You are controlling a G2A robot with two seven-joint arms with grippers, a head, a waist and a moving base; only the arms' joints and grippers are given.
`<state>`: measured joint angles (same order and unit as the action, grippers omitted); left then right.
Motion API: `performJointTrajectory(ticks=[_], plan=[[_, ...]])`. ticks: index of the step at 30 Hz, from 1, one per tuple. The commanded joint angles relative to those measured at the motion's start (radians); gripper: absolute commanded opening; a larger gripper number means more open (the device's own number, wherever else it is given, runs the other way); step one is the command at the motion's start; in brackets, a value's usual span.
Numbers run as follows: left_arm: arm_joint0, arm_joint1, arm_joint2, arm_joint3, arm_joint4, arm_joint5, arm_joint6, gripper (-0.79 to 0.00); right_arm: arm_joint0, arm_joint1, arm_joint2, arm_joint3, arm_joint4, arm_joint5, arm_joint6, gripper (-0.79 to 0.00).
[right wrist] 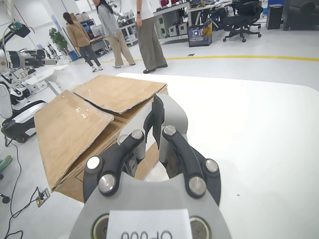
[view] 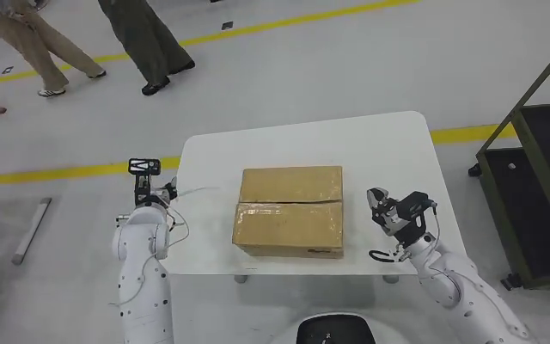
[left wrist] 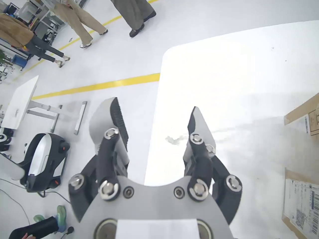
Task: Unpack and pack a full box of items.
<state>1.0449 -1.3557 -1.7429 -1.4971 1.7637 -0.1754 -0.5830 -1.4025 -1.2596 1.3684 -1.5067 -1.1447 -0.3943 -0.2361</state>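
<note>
Plainly, everything here turns on the brown cardboard box [view: 290, 211], which sits with its flaps down in the middle of the white round-cornered table [view: 387, 146], between the two arms.

At the near right, the right hand [right wrist: 154, 115] hangs low over the table just off the box's right end. Its fingers are pressed together, or so close that I see no gap, and the box lies to its left. The left hand [left wrist: 155, 103] is spread wide at the table's left edge, with the box well apart to its right, so the right arm is the nearer one.

The box's long axis runs left to right, and so does the seam where its two top flaps meet. At the right end the flaps do not sit flush, which suggests the tape no longer holds, though I can't be sure.

A small clear scrap [left wrist: 174, 140] lies on the table by the left hand, and I cannot tell what it is. Whatever is packed inside is hidden under the flaps.
</note>
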Motion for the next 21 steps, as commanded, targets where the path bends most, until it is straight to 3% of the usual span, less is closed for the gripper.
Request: performJointTrajectory(ticks=[1, 7, 11, 21], plan=[[0.004, 0.003, -0.011, -0.001, -0.007, 0.005, 0.000, 0.000, -0.002, 0.000, -0.001, -0.003, -0.002, 0.001, 0.001, -0.785], [0.020, 0.009, -0.026, -0.030, -0.024, 0.012, 0.006, 0.000, 0.001, 0.000, -0.006, -0.001, -0.006, 0.002, 0.003, -0.785], [0.039, 0.005, 0.033, -0.094, -0.096, -0.060, 0.005, 0.000, -0.002, 0.001, -0.005, 0.000, -0.009, 0.007, 0.000, -0.785], [0.050, -0.024, 0.360, -0.235, -0.238, -0.202, -0.069, 0.000, -0.047, 0.009, 0.032, -0.004, -0.023, 0.026, -0.016, -0.785]])
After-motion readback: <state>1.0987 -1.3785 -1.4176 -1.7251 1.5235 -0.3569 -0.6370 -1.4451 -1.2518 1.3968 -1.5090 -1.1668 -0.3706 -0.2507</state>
